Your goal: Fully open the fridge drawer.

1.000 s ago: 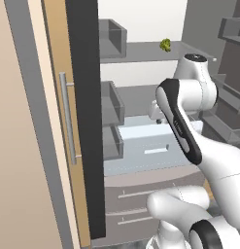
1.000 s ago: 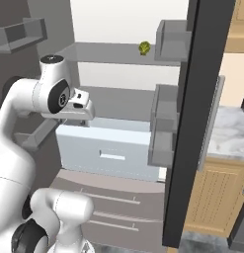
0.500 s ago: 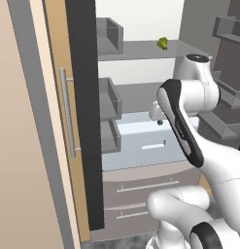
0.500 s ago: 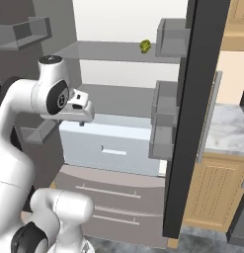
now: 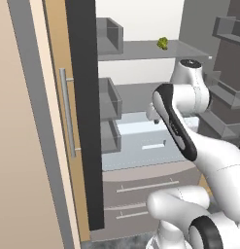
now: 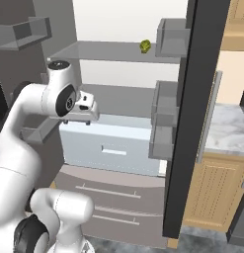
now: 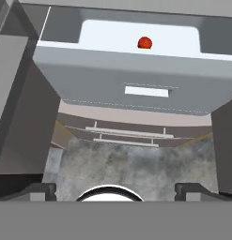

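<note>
The fridge drawer (image 7: 136,77) sat low in the open fridge, above the grey-brown drawer fronts (image 7: 129,133), its pale-blue box partly pulled out so the top was exposed and a small red item (image 7: 144,43) (tomato, probably) lay inside. Its light bar handle (image 7: 146,91) ran horizontally across the middle of the front face, long axis side to side. The hand (image 7: 115,190) hovered above and out in front of the drawer, looking down on it, apart from the handle and holding nothing; its finger tips (image 7: 40,190) stood wide. In the right base view the hand (image 6: 86,109) was over the drawer's left upper edge. Judgement: the handle lay below and ahead of the hand, so the next move needs a descent toward that bar.
</note>
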